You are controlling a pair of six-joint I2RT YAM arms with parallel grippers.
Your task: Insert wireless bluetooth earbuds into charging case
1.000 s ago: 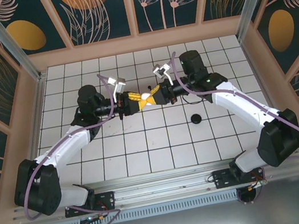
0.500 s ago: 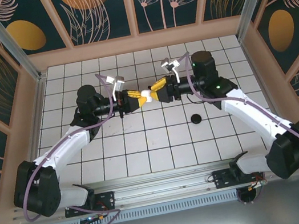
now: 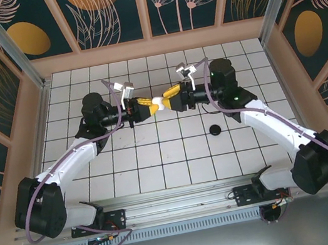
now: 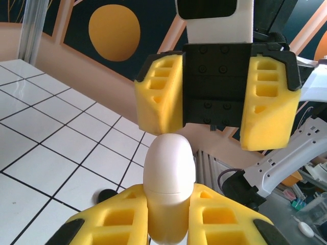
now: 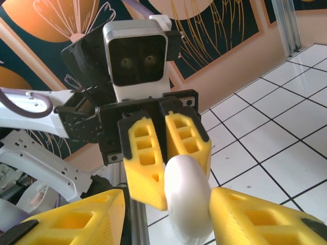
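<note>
Two arms are meeting nose to nose above the middle of the table.
The left gripper (image 3: 150,104) is reaching inward and clamping the base of a smooth white, egg-shaped charging case (image 3: 158,102). The right gripper (image 3: 167,96) is facing it with its fingers spread wide. A small black disc (image 3: 215,129) is lying on a tile by the right arm.

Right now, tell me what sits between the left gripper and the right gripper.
A white charging case, clamped in the left gripper, its rounded top facing the open right gripper. Both wrist views show it.
</note>
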